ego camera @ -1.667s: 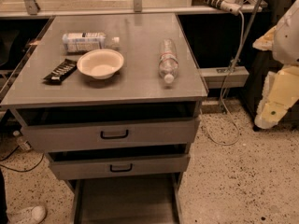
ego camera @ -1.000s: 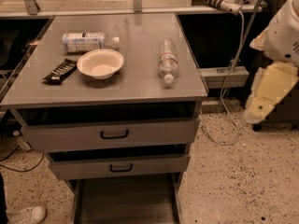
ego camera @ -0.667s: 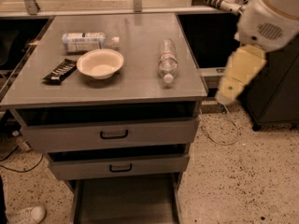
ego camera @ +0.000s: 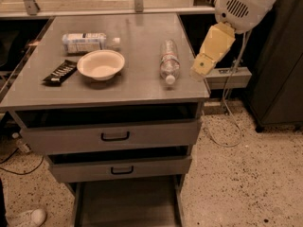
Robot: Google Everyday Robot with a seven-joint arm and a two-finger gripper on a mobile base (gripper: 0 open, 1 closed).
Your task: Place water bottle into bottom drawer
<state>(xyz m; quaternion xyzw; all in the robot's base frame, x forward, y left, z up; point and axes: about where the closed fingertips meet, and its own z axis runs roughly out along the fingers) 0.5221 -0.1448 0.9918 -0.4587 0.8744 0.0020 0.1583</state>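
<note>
One gripper (ego camera: 202, 66), cream-coloured and angled down to the left, hangs over the right edge of the cabinet top (ego camera: 142, 86). Whether it is open or closed cannot be told from this view, but it holds nothing that shows.

Just left of it, not touching it, the water bottle (ego camera: 168, 59) lies on its side on the top, with its white cap pointing to the near edge. Further left sits a white bowl (ego camera: 100, 64), with a dark packet (ego camera: 60, 72) to its left and a bottle with a large white label (ego camera: 85, 42) lying beyond it.

Below the top, two grey-fronted drawers (ego camera: 113, 135) stand slightly ajar. Under them the bottom drawer (ego camera: 128, 205) is pulled out toward the near side, and the part of its floor in view is bare.

By my reading the task has scarcely begun. The drawer is ready, the bottle is not yet grasped, and the gripper is only closing in. Grasping, lifting, carrying down and releasing all remain.
</note>
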